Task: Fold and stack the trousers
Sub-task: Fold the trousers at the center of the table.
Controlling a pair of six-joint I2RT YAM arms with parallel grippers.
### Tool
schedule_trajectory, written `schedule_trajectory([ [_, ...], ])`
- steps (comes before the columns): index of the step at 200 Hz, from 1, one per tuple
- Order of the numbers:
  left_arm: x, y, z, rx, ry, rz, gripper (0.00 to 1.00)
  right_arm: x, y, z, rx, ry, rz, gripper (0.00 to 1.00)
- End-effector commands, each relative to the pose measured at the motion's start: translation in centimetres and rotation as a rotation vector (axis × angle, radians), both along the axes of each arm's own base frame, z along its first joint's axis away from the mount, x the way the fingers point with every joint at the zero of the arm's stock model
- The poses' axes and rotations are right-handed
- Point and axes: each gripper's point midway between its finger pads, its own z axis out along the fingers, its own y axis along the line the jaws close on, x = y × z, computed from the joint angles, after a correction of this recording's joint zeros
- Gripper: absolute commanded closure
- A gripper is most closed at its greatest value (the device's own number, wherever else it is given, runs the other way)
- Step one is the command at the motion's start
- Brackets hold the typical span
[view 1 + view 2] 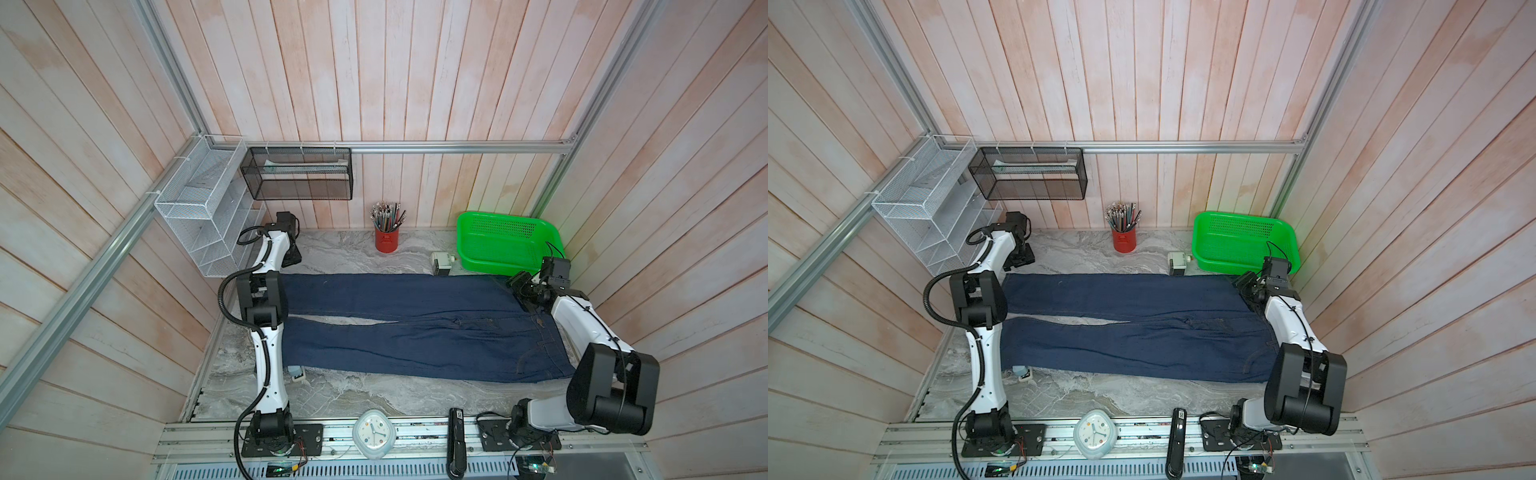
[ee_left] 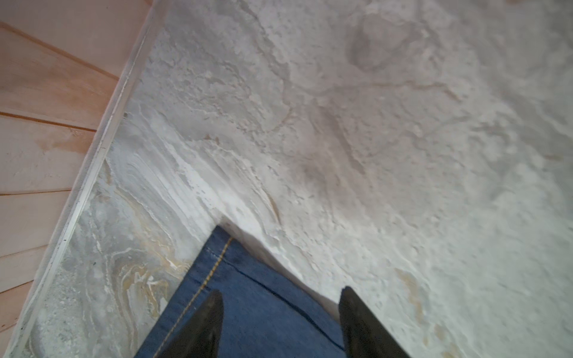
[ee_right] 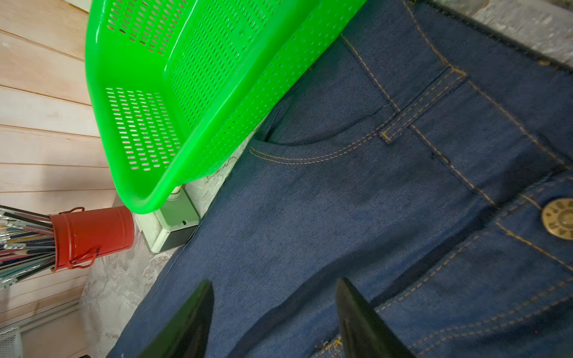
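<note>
A green perforated basket (image 1: 498, 226) sits at the table (image 1: 374, 395)'s far right corner, with a small white box (image 1: 441, 262), perhaps a switch, just beside it. A red cup of pencils (image 1: 386, 243) stands by the back wall (image 1: 415, 83). A clock (image 1: 373, 432) lies on the front rail (image 1: 419, 433).

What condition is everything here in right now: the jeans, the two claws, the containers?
trousers: unfolded, spread flat on the table, legs side by side.
left gripper: open, over a leg's hem corner.
right gripper: open, over the waist end.
green basket: empty.
red cup: upright, full of pencils.
</note>
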Motion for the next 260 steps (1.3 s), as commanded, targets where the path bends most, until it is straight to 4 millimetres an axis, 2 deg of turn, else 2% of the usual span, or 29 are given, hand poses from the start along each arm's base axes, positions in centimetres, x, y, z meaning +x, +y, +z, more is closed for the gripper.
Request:
schedule_trajectory([
  [1, -1.0, 1.9, -0.5, -0.009, 0.044, 0.023, 0.38, 1.0, 0.5, 0.8, 0.019, -0.03, 0.017, 0.36],
  [62, -1.7, 4.2, -3.8, -0.12, 0.06, 0.119, 0.35, 1.4, 0.9, 0.0, 0.053, -0.023, 0.034, 0.36],
  [94, -2.0, 4.3, -5.6, -0.158, 0.079, 0.13, 0.36, 1.6, 1.0, -0.2, 0.059, -0.016, 0.04, 0.37],
  [129, -3.4, 4.5, -7.7, -0.158, 0.131, 0.147, 0.38, 1.7, 1.0, -0.1, 0.063, -0.019, 0.039, 0.37],
  [163, -4.3, 6.0, -8.8, -0.141, 0.146, 0.18, 0.4, 1.8, 1.1, -0.3, 0.071, -0.015, 0.041, 0.37],
  [200, -4.2, 6.3, -8.8, -0.163, 0.132, 0.17, 0.54, 1.8, 1.1, -0.4, 0.074, -0.011, 0.039, 0.37],
  [225, -5.0, 5.9, -9.0, -0.18, 0.141, 0.167, 0.65, 1.8, 1.0, -0.3, 0.069, -0.015, 0.031, 0.37],
  [260, -6.0, 5.9, -8.2, -0.187, 0.13, 0.177, 0.79, 1.9, 0.7, 0.1, 0.067, -0.022, 0.018, 0.37],
])
